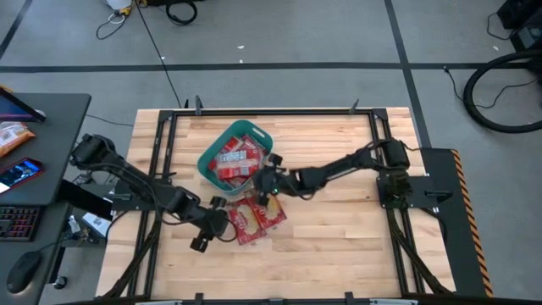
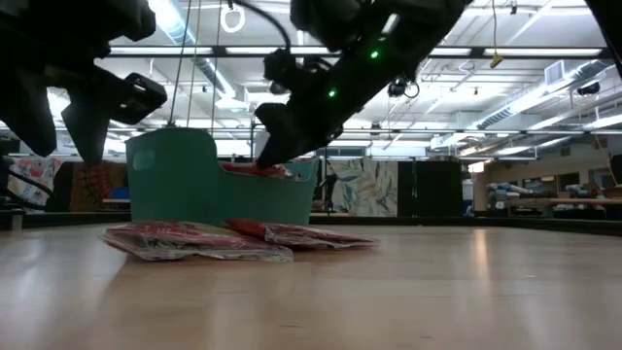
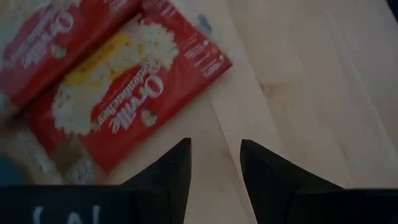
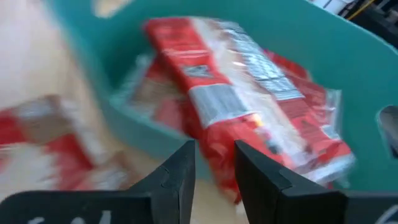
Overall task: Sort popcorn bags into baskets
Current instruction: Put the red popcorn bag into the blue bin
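Observation:
The teal basket stands at the table's far middle and holds several red popcorn bags. Two more popcorn bags lie flat on the table in front of it, and they also show in the low view. My right gripper is at the basket's near right rim, part open and empty by a popcorn bag that reaches into the basket. My left gripper is open and empty, just left of the bags on the table, above the bare wood. My right gripper has its two fingers apart at the popcorn bag's near end, coming slanting down from the table's right. The bag stretches away from the fingers over the basket's rim. Its far part lies on the other bags inside the basket.
A dark side desk left of the table carries a keyboard, a phone, a mouse and an orange snack packet. Black frame rails run along the table's left and right sides. Bare wood lies toward the near edge.

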Controlling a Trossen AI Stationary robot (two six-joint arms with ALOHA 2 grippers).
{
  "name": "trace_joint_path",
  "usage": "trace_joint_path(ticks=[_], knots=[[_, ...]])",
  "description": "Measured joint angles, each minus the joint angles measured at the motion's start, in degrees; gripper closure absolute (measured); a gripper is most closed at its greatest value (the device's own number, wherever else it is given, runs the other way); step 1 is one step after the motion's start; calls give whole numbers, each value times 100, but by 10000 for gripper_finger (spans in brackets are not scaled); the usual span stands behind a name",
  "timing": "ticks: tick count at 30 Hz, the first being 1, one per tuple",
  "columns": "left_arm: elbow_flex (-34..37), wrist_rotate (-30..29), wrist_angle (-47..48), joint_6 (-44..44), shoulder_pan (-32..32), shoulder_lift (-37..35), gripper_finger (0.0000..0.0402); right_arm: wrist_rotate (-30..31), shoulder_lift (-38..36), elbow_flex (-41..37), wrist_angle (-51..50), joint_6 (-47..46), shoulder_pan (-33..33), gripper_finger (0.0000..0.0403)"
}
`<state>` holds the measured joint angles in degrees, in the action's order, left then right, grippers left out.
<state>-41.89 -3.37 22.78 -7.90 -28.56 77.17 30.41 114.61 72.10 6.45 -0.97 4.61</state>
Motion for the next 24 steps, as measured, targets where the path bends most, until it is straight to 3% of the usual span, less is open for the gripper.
trace_joint_path(ticks=[13,18,24], knots=[[-7,-95,274,-346,-209,-7,260,7,29,148,-20,368,-927,288],[-7,-716,275,-23,-207,-7,260,192,-374,145,-180,447,-678,288],[-7,-1281,-9,885,-270,133,260,1240,-1109,146,-1104,403,-4,288]])
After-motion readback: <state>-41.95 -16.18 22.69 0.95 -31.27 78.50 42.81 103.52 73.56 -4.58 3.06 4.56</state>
